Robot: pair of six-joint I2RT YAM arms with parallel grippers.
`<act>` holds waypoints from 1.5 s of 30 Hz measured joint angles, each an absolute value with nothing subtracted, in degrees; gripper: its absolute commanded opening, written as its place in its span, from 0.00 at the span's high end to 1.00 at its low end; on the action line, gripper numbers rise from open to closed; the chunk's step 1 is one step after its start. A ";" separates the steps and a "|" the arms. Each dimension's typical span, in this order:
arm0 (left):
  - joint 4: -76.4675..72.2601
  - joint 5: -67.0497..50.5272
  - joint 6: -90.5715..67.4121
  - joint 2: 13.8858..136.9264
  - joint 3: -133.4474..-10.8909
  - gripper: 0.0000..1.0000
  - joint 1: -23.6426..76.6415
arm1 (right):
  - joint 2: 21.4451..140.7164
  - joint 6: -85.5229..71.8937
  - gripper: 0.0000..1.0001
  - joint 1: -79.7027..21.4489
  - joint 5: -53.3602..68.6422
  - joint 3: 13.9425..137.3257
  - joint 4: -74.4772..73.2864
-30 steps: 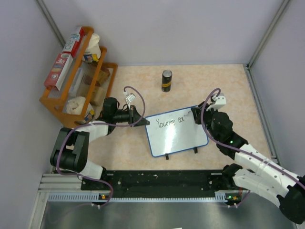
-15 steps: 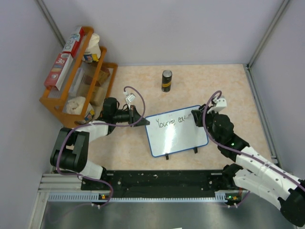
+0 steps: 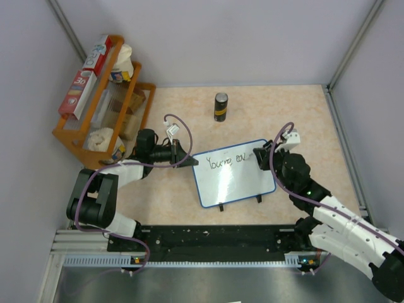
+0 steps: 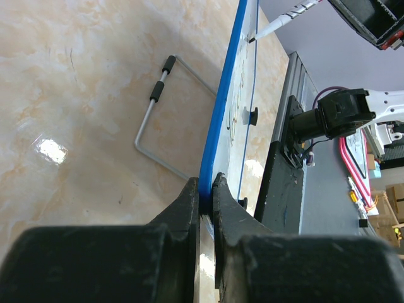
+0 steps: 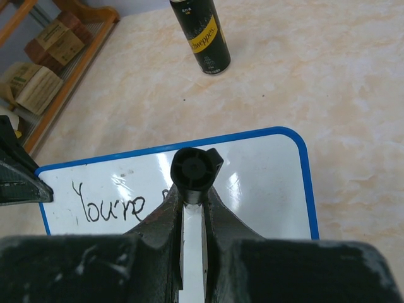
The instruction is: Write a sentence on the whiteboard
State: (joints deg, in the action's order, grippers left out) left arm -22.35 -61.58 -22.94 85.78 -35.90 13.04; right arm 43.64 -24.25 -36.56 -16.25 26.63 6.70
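Note:
The whiteboard (image 3: 237, 184) stands tilted on the table with a blue rim and two black feet on its near edge. The sentence (image 3: 222, 161) reads roughly "You're ea" along its top line. My left gripper (image 3: 189, 161) is shut on the board's left rim (image 4: 222, 107), and the jaws pinch the blue edge (image 4: 205, 184). My right gripper (image 3: 259, 155) is shut on a black marker (image 5: 191, 169) held tip towards the board (image 5: 271, 183), just right of the writing (image 5: 110, 205). The marker tip (image 4: 278, 24) touches the board in the left wrist view.
A black and yellow can (image 3: 221, 106) stands beyond the board and also shows in the right wrist view (image 5: 202, 35). A wooden rack (image 3: 104, 101) with boxes and packets stands at far left. A bent wire stand (image 4: 158, 120) with black sleeves shows beside the rim. A black rail (image 3: 214, 237) runs along the near edge.
My right gripper with the marker has shifted slightly towards me at the end of the word. The last letters have grown a little. The left gripper has not moved.

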 measured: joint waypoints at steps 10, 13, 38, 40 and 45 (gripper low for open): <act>-22.28 -61.56 -22.94 85.78 -35.90 1.00 13.04 | 44.91 -24.60 1.00 -36.56 -17.10 26.70 8.19; -22.28 -61.56 -22.94 85.78 -35.90 1.00 13.04 | 45.28 -24.71 1.00 -36.56 -17.47 26.76 8.56; -22.31 -61.58 -22.94 85.78 -35.90 1.00 13.04 | 45.93 -25.21 1.00 -35.05 -18.65 27.53 10.22; -22.28 -61.58 -22.94 85.78 -35.90 1.00 13.04 | 45.98 -25.21 1.00 -35.00 -18.72 27.55 10.28; -22.28 -61.58 -22.94 85.78 -35.90 1.00 13.04 | 46.00 -25.58 1.00 -34.81 -18.79 27.55 10.28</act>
